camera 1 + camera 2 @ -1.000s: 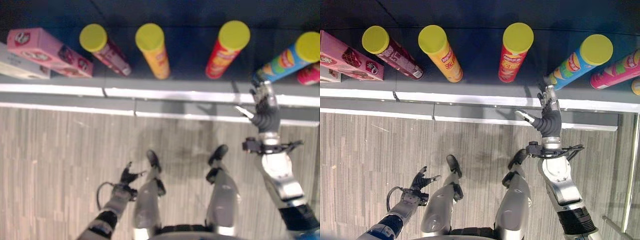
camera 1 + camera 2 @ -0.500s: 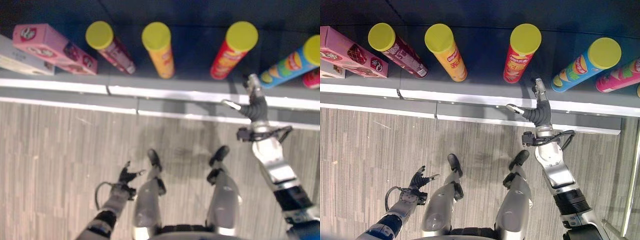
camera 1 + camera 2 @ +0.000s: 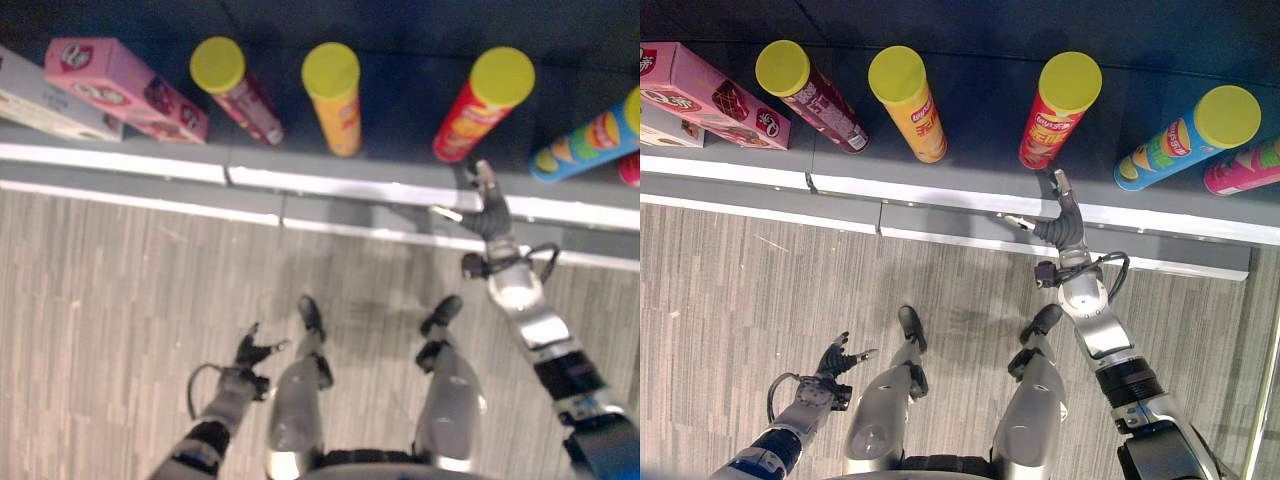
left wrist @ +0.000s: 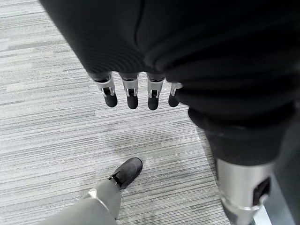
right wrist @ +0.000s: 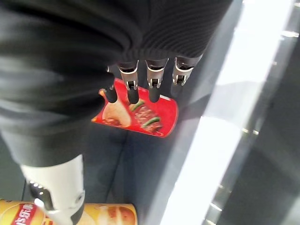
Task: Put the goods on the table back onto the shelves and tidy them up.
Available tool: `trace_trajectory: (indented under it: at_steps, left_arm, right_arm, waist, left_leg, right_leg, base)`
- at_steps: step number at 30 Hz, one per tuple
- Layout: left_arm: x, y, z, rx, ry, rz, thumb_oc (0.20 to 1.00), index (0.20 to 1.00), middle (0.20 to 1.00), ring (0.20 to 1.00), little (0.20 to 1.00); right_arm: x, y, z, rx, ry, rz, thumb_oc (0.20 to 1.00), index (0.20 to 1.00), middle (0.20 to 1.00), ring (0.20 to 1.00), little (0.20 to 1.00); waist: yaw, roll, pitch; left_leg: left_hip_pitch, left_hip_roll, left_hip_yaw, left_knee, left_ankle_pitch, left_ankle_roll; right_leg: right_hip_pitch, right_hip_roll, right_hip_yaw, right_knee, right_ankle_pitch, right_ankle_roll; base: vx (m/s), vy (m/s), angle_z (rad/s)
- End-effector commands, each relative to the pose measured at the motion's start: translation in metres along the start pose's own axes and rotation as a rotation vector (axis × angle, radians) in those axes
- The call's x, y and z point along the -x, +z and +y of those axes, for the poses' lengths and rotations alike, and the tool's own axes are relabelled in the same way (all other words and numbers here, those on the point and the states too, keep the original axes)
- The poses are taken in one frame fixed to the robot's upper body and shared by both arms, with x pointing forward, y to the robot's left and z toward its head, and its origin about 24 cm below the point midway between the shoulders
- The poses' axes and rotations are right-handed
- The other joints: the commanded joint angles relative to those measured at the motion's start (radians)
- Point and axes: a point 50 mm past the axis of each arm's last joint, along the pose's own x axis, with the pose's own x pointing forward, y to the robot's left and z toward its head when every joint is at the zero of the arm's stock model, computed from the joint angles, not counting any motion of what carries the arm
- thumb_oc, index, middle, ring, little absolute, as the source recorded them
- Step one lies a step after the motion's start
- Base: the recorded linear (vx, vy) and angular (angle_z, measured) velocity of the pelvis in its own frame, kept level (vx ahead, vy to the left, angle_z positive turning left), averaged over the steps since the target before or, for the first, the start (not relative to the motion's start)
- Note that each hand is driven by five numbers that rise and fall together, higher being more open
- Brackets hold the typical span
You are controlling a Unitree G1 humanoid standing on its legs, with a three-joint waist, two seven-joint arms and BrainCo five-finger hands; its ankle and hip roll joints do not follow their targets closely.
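At the shelf's front edge point(image 3: 940, 195), the right hand point(image 3: 1060, 222) reaches toward the red crisp can point(image 3: 1060, 108), fingers point(image 5: 151, 82) relaxed and holding nothing. Best wrap low around its base, keeping it upright. The left hand point(image 3: 835, 360) hangs loosely spread.

Along the top of the frame the dark shelf point(image 3: 970, 110) looks matt, its front edge a pale, smooth strip that shines. The red can point(image 3: 1055, 112) at upper right has a glossy printed wall and a matt yellow plastic lid. The pink box point(image 3: 710, 95) at upper left looks like smooth cardboard. The grey floor point(image 3: 740, 290) below has a fine ribbed, dull texture.
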Motion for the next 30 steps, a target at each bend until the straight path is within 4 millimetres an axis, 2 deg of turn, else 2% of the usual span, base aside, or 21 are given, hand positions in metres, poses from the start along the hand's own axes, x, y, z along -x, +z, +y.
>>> trace_trajectory:
  at_steps: [1, 12, 18, 30]
  left_arm:
    - [-0.003, -0.003, 0.011, -0.030, 0.022, 0.019, 1.000, 1.000, 1.000, 1.000, 1.000]
    - [-0.004, -0.003, 0.012, -0.026, 0.025, 0.026, 1.000, 1.000, 1.000, 1.000, 1.000]
    - [-0.004, -0.003, 0.012, -0.018, 0.031, 0.033, 1.000, 1.000, 1.000, 1.000, 1.000]
    - [-0.004, -0.002, 0.015, -0.002, 0.059, 0.037, 1.000, 1.000, 1.000, 1.000, 1.000]
  right_arm:
    - [-0.008, 0.014, -0.008, -0.010, -0.048, -0.074, 1.000, 1.000, 1.000, 1.000, 1.000]
    - [-0.016, 0.016, -0.012, 0.022, -0.065, -0.073, 1.000, 1.000, 1.000, 1.000, 1.000]
    - [-0.011, 0.015, -0.012, 0.009, -0.069, -0.068, 1.000, 1.000, 1.000, 1.000, 1.000]
    - [0.004, -0.002, -0.015, -0.022, -0.134, -0.003, 1.000, 1.000, 1.000, 1.000, 1.000]
  waist:
    - [0.028, 0.020, -0.018]
    - [0.033, 0.019, -0.018]
    - [0.030, 0.014, -0.018]
    - [0.015, -0.007, -0.018]
  left_leg:
    - [0.084, 0.048, 0.067, -0.018, -0.099, -0.049]
    - [0.084, 0.044, 0.066, -0.018, -0.100, -0.047]
    - [0.085, 0.045, 0.068, -0.018, -0.102, -0.046]
    - [0.078, 0.049, 0.076, -0.018, -0.104, -0.044]
  right_leg:
    - [-0.066, -0.061, 0.054, 0.191, -0.102, 0.073]
    - [-0.067, -0.063, 0.058, 0.190, -0.101, 0.072]
    - [-0.069, -0.064, 0.057, 0.194, -0.102, 0.072]
    - [-0.090, -0.063, 0.065, 0.203, -0.101, 0.073]
  base:
    - [0.00, 0.000, 0.00]
    - [0.00, 0.000, 0.00]
    - [0.00, 0.000, 0.00]
    - [0.00, 0.000, 0.00]
